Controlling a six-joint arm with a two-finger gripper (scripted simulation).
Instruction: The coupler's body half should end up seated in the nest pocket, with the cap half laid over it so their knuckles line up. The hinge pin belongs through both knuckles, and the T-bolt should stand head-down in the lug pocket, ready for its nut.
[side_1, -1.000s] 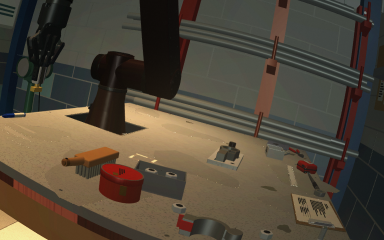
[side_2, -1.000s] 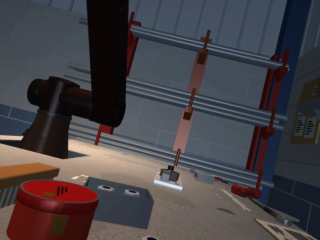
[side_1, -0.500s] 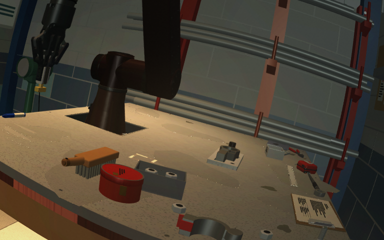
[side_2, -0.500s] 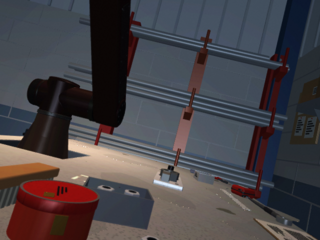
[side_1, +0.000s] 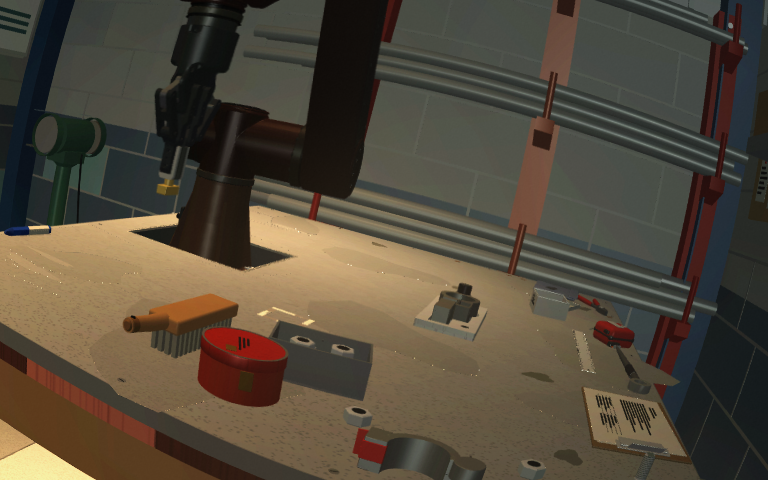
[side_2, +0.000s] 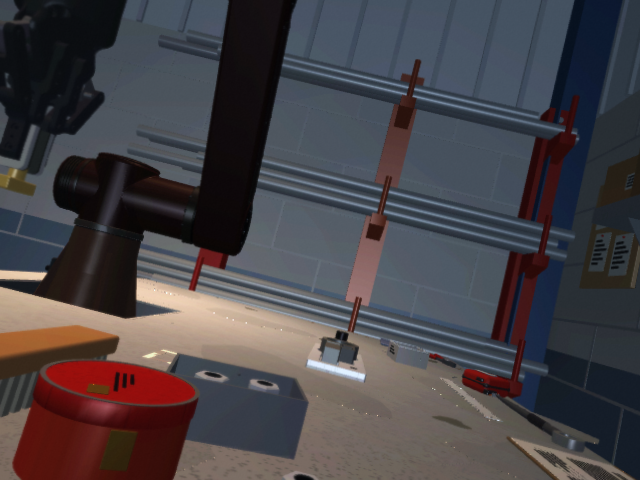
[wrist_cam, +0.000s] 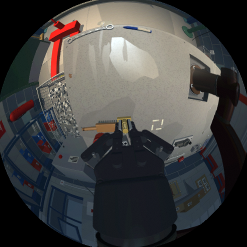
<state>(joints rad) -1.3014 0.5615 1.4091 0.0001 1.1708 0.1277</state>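
Note:
The grey coupler halves (side_1: 456, 306) sit stacked on the pale nest plate (side_1: 450, 324) at the bench's far middle, a dark pin head standing at their back (side_2: 341, 336). The T-bolt (side_1: 168, 180), with its brass head pointing down, hangs in my closed gripper (side_1: 171, 170) high above the bench's left side, in front of the arm's base and far from the nest. The wrist camera shows the bolt (wrist_cam: 124, 125) between the fingers, over the brush.
Behind the bench runs a rack of grey pipes on red brackets. A wooden brush (side_1: 184, 320), red tin (side_1: 242, 365) and grey tray holding two nuts (side_1: 323, 356) stand front left. Loose nuts, a pipe clamp (side_1: 419, 455) and a clipboard (side_1: 634, 423) lie near the front edge.

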